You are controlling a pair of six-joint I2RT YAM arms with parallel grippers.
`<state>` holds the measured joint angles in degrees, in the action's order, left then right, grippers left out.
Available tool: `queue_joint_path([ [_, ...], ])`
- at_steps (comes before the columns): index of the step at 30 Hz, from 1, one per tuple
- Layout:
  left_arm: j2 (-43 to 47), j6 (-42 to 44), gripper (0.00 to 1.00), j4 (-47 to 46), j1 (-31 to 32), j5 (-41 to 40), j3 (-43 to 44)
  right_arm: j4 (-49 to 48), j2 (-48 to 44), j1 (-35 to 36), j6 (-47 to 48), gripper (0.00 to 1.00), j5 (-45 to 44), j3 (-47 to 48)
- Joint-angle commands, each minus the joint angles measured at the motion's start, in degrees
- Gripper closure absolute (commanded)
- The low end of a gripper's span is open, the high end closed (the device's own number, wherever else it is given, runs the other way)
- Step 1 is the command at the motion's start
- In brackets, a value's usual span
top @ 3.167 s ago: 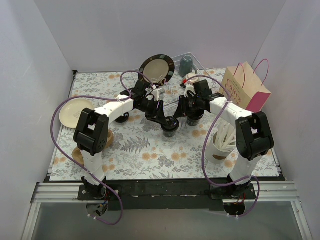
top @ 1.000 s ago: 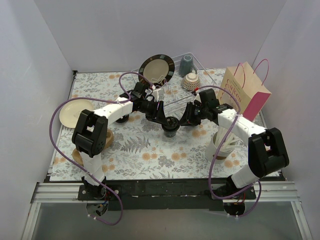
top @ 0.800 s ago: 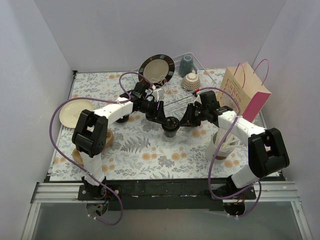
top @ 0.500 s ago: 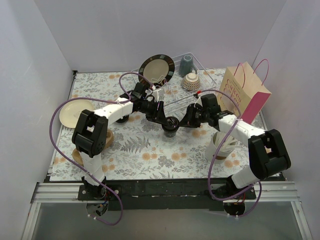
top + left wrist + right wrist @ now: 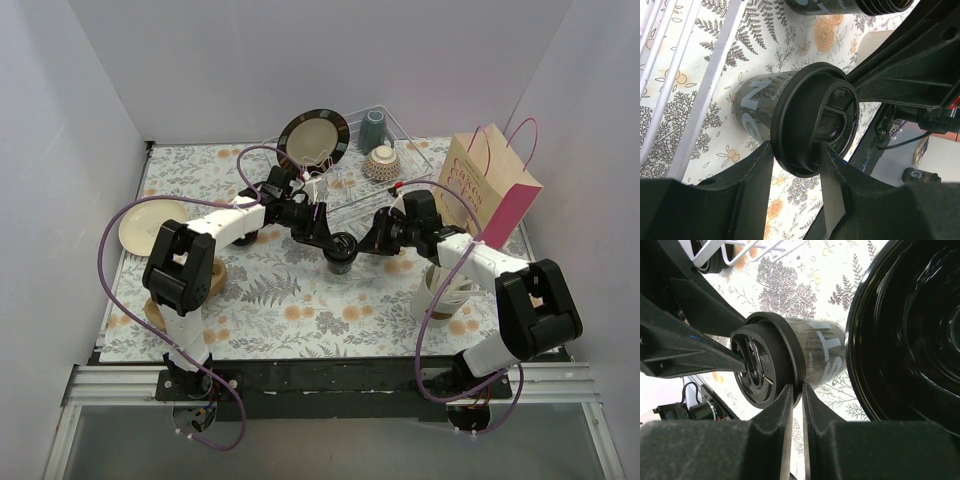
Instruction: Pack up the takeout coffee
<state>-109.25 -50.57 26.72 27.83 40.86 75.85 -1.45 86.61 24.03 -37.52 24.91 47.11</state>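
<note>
Black lidded cup (image 5: 340,248) | upright, long axis vertical | lid up

Seen from above, the left arm (image 5: 225,218) rises from its base at 7 o'clock. Its forearm runs toward 2 o'clock and its wrist turns down toward 4 o'clock. The left gripper (image 5: 795,156) sits near centre, its fingers (image 5: 747,180) pinching the edge of a coffee cup's lid, one on the lid's top and one at its outer side.

The right arm (image 5: 475,258) comes from 5 o'clock, elbow out at 4 o'clock and forearm reaching toward 10 o'clock. The right gripper (image 5: 798,389) points toward 9 o'clock. Its jaws are narrowed to a thin slit with the tips at the edge of the cup's lid (image 5: 760,367); whether they pinch it cannot be told.
</note>
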Motion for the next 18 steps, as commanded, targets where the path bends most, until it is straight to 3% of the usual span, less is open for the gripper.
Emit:
queue_joint_path([
  [1, -10.9, 7.9, 0.66, 13.4, 2.7, -30.9, -7.3, 11.7, 4.4, 3.0, 4.8, 0.81, -7.3, 1.0],
  [7, -6.7, 5.6, 0.64, 14.0, 2.6, -26.8, -7.7, 13.5, 4.2, 3.0, 4.1, 0.71, -5.7, 5.3],
  [18, -5.5, 3.8, 0.62, 12.9, 2.6, -23.5, -8.9, 14.5, 3.2, 3.0, 3.9, 0.72, -4.2, 9.7],
])
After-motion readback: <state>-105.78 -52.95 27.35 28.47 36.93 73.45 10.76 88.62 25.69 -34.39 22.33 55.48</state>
